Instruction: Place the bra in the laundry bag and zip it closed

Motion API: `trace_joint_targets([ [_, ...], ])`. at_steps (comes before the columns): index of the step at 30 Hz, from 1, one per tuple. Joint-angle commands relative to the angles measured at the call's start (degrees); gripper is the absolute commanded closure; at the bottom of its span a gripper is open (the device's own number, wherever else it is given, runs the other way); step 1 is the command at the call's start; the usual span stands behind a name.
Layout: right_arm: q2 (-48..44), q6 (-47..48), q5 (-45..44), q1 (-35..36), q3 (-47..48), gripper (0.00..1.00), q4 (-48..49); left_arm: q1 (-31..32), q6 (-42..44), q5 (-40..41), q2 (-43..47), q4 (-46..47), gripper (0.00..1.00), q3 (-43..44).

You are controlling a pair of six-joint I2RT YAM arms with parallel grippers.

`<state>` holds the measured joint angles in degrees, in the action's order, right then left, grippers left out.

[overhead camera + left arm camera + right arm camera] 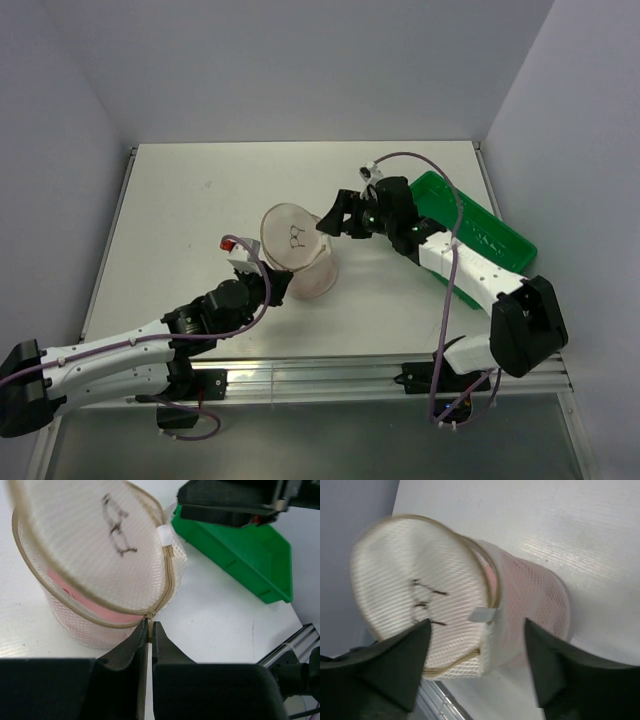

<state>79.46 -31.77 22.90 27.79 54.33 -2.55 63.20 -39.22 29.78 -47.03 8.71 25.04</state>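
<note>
My left gripper (pixel 150 629) is pinched shut on the zip tab (pixel 149 622) of the laundry bag (pixel 95 550). I should pull slowly round its rim, with my right gripper (pixel 477 630) open beside it.

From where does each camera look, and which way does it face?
Top external: above and behind the bases, facing down on the table; both arms show.
Left wrist: on the left arm, facing the laundry bag; the left gripper, shut on its zip rim, shows.
Right wrist: on the right arm, facing the bag's lid; the right gripper, open, shows.
Shared: all three see the bag; top and left wrist also see the green tray.
</note>
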Motion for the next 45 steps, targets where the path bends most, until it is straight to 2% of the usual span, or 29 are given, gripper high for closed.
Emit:
trace_joint_targets([
  [1, -7.9, -1.8, -4.7, 1.2, -3.4, 0.11, 2.3, 1.4, -0.2, -0.6, -2.5, 2.3, 1.0, 4.4],
  [5, -21.5, -7.6, -18.6, 7.2, -14.6, 0.09, 5.2, 2.9, -1.5, 0.3, -7.4, 7.4, 1.0, 6.6],
  [6, -26.5, -9.7, -20.7, 11.0, -19.6, 0.1, 6.3, 3.7, -1.6, 0.9, -8.0, 8.6, 1.0, 6.8],
  [9, -32.9, -18.1, -27.7, 16.7, -27.8, 0.11, 10.1, 5.7, -1.0, 4.2, -9.8, 13.8, 1.0, 6.2],
  [12, -36.0, -25.7, -30.8, 21.4, -33.5, 0.11, 16.2, 7.6, 0.8, 6.2, -10.9, 19.7, 1.0, 4.3],
  [17, -33.9, -27.2, -33.0, 23.4, -32.4, 0.16, 18.8, 9.9, 1.3, 6.5, -13.6, 21.3, 1.0, 4.1],
  [19, -32.7, -26.9, -33.7, 23.4, -31.9, 0.26, 19.4, 10.4, 1.9, 6.4, -14.1, 21.7, 1.0, 4.0],
  [23, -34.4, -25.6, -33.2, 23.4, -32.4, 0.35, 22.8, 10.9, 1.6, 7.3, -14.1, 20.7, 1.0, 3.8],
  [31, -38.4, -25.9, -33.9, 23.4, -33.9, 0.35, 20.9, 10.9, 0.3, 7.6, -14.3, 20.2, 1.0, 4.7],
  [35, -35.2, -24.5, -36.3, 23.4, -31.1, 0.34, 18.1, 10.9, 1.0, 6.0, -15.2, 21.1, 1.0, 5.2],
  [38, -32.1, -25.1, -37.7, 23.3, -30.1, 0.36, 17.6, 10.9, 1.2, 5.5, -15.6, 21.4, 1.0, 5.1],
  [41, -30.3, -25.3, -38.5, 23.1, -29.7, 0.44, 18.5, 10.9, 1.3, 4.9, -15.4, 21.4, 1.0, 5.0],
  [43, -29.8, -24.8, -38.1, 22.9, -29.2, 0.57, 19.2, 10.9, 1.6, 4.3, -15.5, 21.3, 1.0, 5.1],
  [44, -29.5, -24.7, -38.1, 22.7, -29.0, 0.68, 19.2, 10.9, 2.0, 4.2, -15.6, 20.9, 1.0, 5.2],
  [45, -29.4, -24.4, -38.1, 22.5, -28.9, 0.72, 19.2, 10.9, 2.0, 4.0, -15.7, 20.6, 1.0, 5.3],
])
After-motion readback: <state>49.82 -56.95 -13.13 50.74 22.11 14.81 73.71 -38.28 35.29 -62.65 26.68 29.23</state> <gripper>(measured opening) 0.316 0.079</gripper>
